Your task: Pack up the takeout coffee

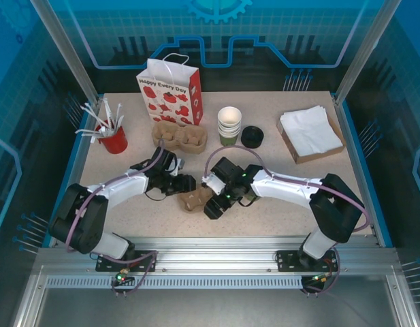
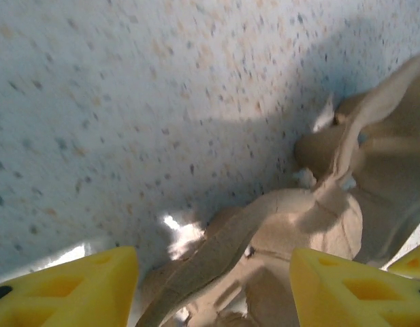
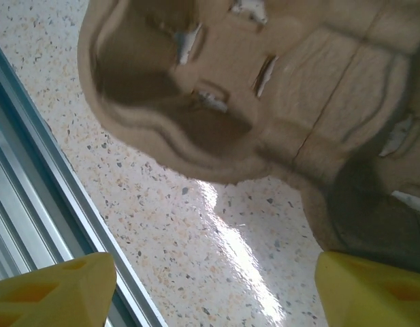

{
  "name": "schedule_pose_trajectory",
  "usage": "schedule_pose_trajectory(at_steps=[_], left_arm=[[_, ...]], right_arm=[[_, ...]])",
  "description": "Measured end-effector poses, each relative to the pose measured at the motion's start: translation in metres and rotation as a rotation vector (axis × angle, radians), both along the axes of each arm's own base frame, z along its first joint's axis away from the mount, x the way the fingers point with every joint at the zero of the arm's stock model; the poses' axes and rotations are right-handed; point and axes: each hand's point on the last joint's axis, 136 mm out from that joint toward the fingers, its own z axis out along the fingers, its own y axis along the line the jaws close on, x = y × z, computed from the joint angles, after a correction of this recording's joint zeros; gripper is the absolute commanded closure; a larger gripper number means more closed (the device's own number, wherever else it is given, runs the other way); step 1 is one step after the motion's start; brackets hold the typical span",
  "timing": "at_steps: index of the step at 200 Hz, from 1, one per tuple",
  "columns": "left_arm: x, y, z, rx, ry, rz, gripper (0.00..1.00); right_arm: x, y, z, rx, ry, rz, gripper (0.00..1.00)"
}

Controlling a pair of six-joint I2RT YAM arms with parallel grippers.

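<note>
The takeout coffee is mostly hidden by my right arm. A brown pulp cup carrier lies on the table between my two grippers. My left gripper is at the carrier's left end, open. In the left wrist view a curved rim of the carrier runs between its yellow fingers, touching neither. My right gripper is at the carrier's right side, also open. The right wrist view has bare table between the fingers, with the carrier just beyond them and its edge close to the right finger.
More pulp carriers lie behind, with a stack of lidless cups and black lids to their right. A red gift bag stands at the back. A red cup of stirrers is left, a napkin box right. The metal table rail is near the right gripper.
</note>
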Motion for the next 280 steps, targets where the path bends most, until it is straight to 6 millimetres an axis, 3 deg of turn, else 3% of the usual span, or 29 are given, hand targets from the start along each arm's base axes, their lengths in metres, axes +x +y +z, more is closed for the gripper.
schedule_pose_trajectory(at_steps=[38,70,115,141,169,188,225,243,263,280], left_arm=[[-0.024,-0.011,-0.005,-0.022,0.029,-0.019,0.37],[-0.038,-0.025,-0.006,-0.040,0.042,-0.038,0.36],[-0.049,-0.062,0.001,-0.106,0.023,-0.087,0.34],[-0.043,-0.067,0.002,-0.082,0.019,-0.082,0.28],[-0.006,-0.062,0.040,-0.014,-0.123,-0.057,0.27],[0.031,-0.044,0.092,0.000,-0.277,0.005,0.27],[0.107,0.028,0.206,0.018,-0.574,0.237,0.26],[0.133,0.037,0.244,0.049,-0.652,0.270,0.26],[0.164,0.032,0.266,0.078,-0.700,0.270,0.27],[0.191,0.027,0.265,0.113,-0.700,0.264,0.29]], right_arm=[[0.002,-0.004,0.027,0.025,-0.045,0.001,0.19],[0.008,-0.007,0.064,0.075,-0.108,-0.010,0.19],[0.046,-0.035,0.129,0.176,-0.235,-0.138,0.19],[0.066,-0.055,0.153,0.201,-0.300,-0.218,0.17],[0.071,-0.064,0.165,0.205,-0.350,-0.251,0.14],[0.074,-0.069,0.175,0.209,-0.395,-0.270,0.13],[0.080,-0.074,0.202,0.261,-0.492,-0.303,0.11],[0.083,-0.073,0.207,0.274,-0.510,-0.312,0.11],[0.086,-0.072,0.208,0.277,-0.521,-0.316,0.11],[0.088,-0.071,0.208,0.277,-0.525,-0.319,0.10]])
